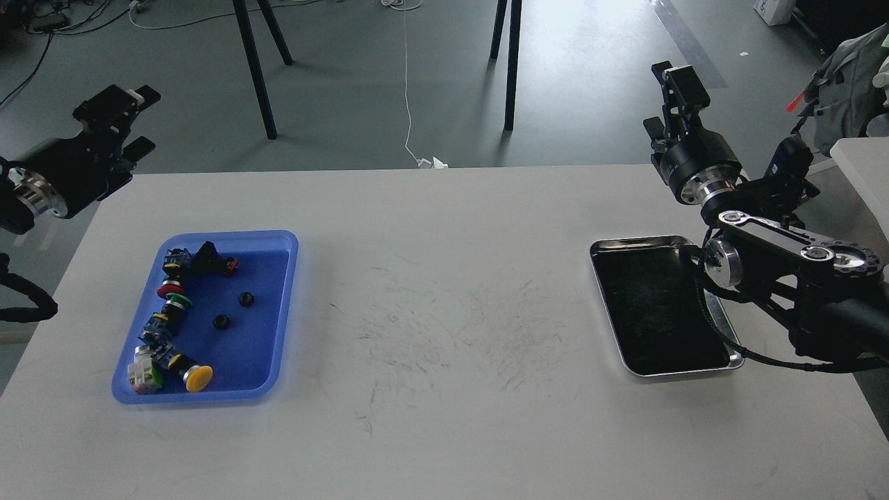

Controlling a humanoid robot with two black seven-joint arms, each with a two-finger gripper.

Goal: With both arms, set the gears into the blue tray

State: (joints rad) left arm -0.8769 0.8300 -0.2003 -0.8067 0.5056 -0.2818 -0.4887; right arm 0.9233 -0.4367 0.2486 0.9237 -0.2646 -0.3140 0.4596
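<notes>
The blue tray (280, 292) lies at the table's left. Two gears (244, 299) (221, 321), small black toothed discs, rest on its floor near the middle, beside a row of push-buttons (170, 316) with red, green and yellow caps. My left gripper (130, 123) hangs above the table's back left corner, well clear of the tray, open with nothing in it. Off the back right edge, my right gripper (665, 104) is raised, pointing up and away, open and holding nothing.
A shiny steel tray (628, 241) with a dark floor lies at the right, partly under my right arm's elbow links (785, 243). Black stand legs (253, 69) stand on the floor beyond the table. The table's middle is scuffed.
</notes>
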